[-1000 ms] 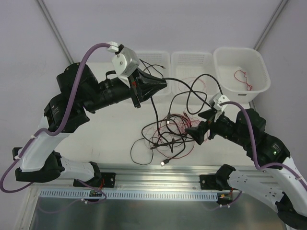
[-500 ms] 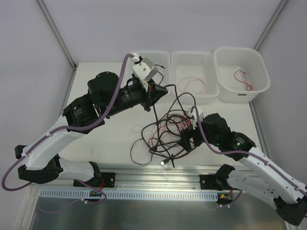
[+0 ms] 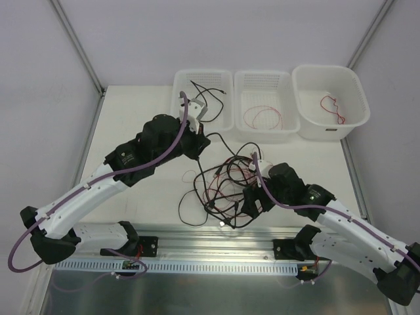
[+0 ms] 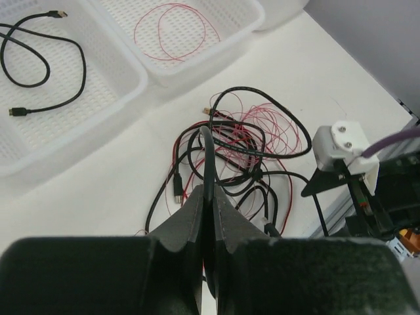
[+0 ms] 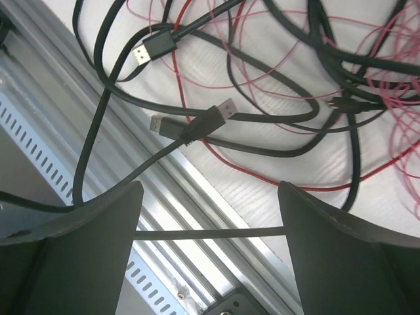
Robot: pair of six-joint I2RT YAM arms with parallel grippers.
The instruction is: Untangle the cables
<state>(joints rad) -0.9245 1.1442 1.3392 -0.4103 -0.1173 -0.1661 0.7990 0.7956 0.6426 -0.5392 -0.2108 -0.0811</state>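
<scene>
A tangle of black cables and thin red wires (image 3: 226,180) lies on the white table in front of the bins; it also shows in the left wrist view (image 4: 243,154). My left gripper (image 3: 200,146) sits at the tangle's back left, shut on one black cable (image 4: 208,157) that rises from the pile between its fingertips. My right gripper (image 3: 248,202) is open, low over the tangle's front right. In the right wrist view its jaws (image 5: 210,190) stand wide apart over the table's metal front rail, a black cable (image 5: 210,231) crossing between them. Black plug ends (image 5: 197,126) lie just beyond.
Three white bins stand at the back: the left bin (image 3: 226,79) holds a black cable (image 3: 209,90), the middle bin (image 3: 262,79) a red wire loop (image 3: 262,118), the right bin (image 3: 308,75) a small red wire (image 3: 333,108). The table's front metal rail (image 3: 216,239) is just beside the tangle.
My left arm has come down from high over the back bins to the tangle's back left, still shut on the black cable. My right gripper moved left and forward, down to the tangle's front.
</scene>
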